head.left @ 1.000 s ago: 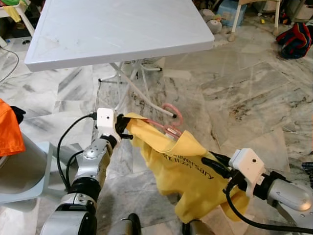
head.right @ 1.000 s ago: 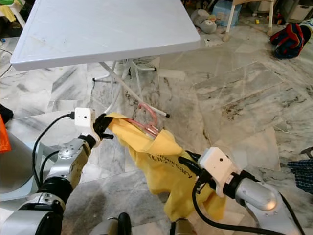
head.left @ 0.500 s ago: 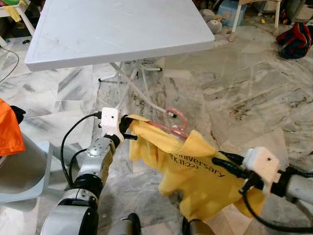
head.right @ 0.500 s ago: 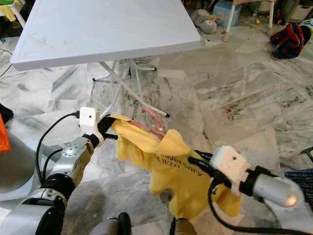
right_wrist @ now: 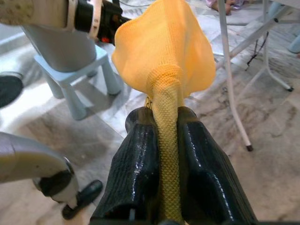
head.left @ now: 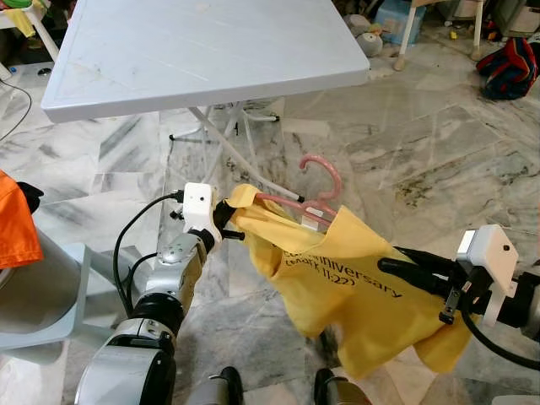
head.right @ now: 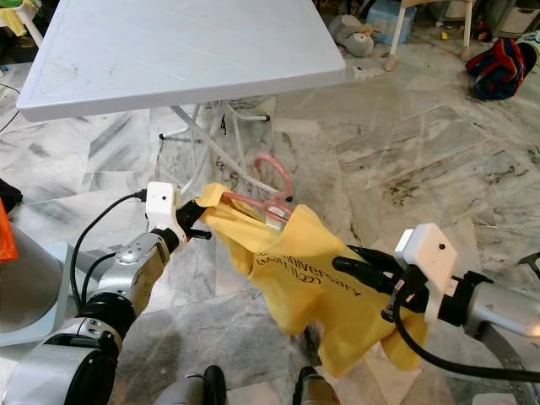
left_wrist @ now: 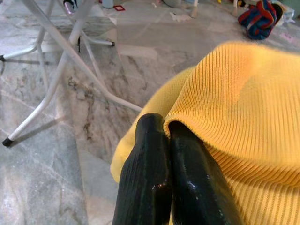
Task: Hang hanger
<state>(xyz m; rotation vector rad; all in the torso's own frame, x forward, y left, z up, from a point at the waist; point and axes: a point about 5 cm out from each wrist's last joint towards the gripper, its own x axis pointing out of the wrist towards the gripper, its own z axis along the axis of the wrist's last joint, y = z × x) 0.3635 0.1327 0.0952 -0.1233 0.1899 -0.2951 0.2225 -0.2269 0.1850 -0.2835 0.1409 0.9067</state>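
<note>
- Right gripper (head.left: 396,267): fingers closed on the near right edge of the yellow shirt (head.left: 346,295) (black lettering across it).
- Left gripper (head.left: 229,221): fingers clamped tight on the shirt's left shoulder.
- Pink hanger (head.left: 314,190): inside the shirt's neck, hook upright, held between both grippers.
- White table (head.left: 202,51): beyond, on the marble floor (head.left: 422,143).

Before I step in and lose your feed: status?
Left hand and right hand both shut on yellow shirt. Pink hanger inside it, hook up, unhung. White table ahead.

One pink hanger (head.left: 319,181), one yellow shirt (head.left: 354,287), two tools, one white table (head.left: 202,51)
</note>
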